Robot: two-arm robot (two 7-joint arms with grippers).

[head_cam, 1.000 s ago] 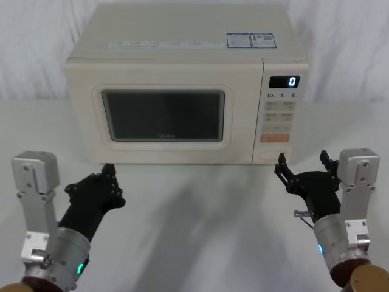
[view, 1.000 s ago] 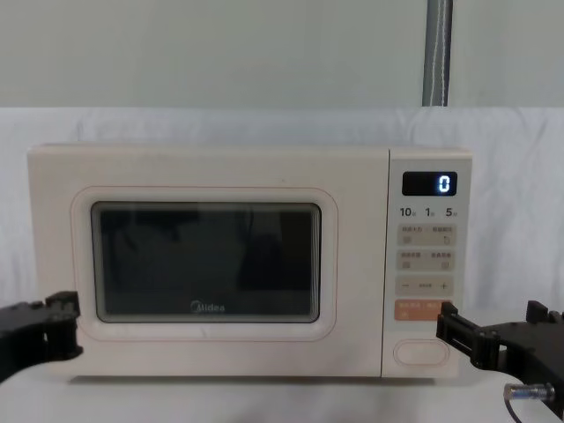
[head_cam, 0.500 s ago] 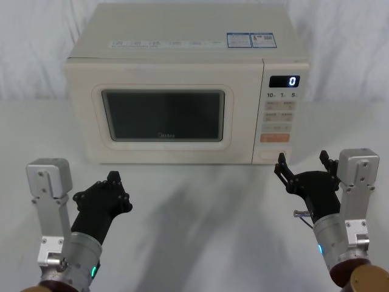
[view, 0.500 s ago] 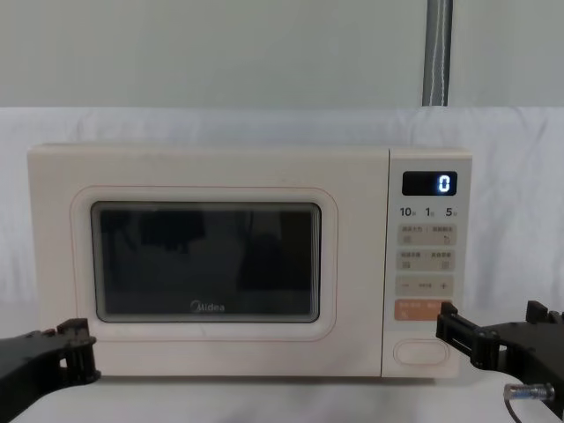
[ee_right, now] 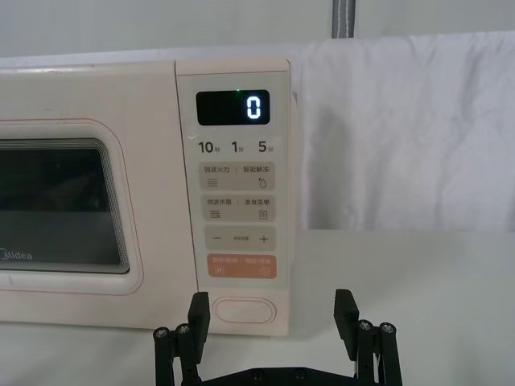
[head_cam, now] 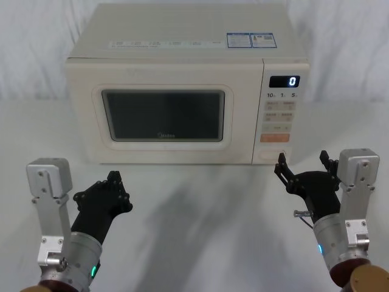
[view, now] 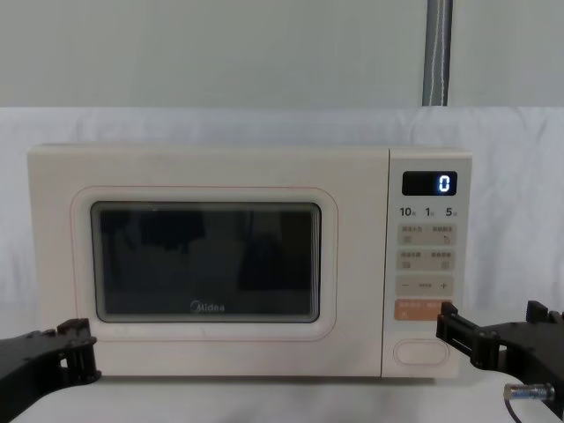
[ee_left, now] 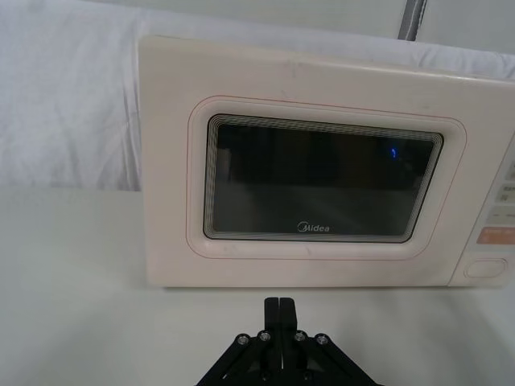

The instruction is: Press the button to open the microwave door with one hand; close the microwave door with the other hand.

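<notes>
Left gripper (head_cam: 113, 184) retreated; Midea microwave (head_cam: 182, 85) reads 0.

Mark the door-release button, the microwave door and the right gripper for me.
button (ee_right: 245, 310), right wrist view, centre of the oval key.
microwave door (head_cam: 164, 149), head view, frame below the window.
right gripper (ee_right: 273, 310), right wrist view, midway between fingertips.

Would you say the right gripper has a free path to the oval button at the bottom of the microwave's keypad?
Probably yes. The right gripper hangs just in front of the button, jaws open, with nothing between them. The microwave door is shut.
</notes>
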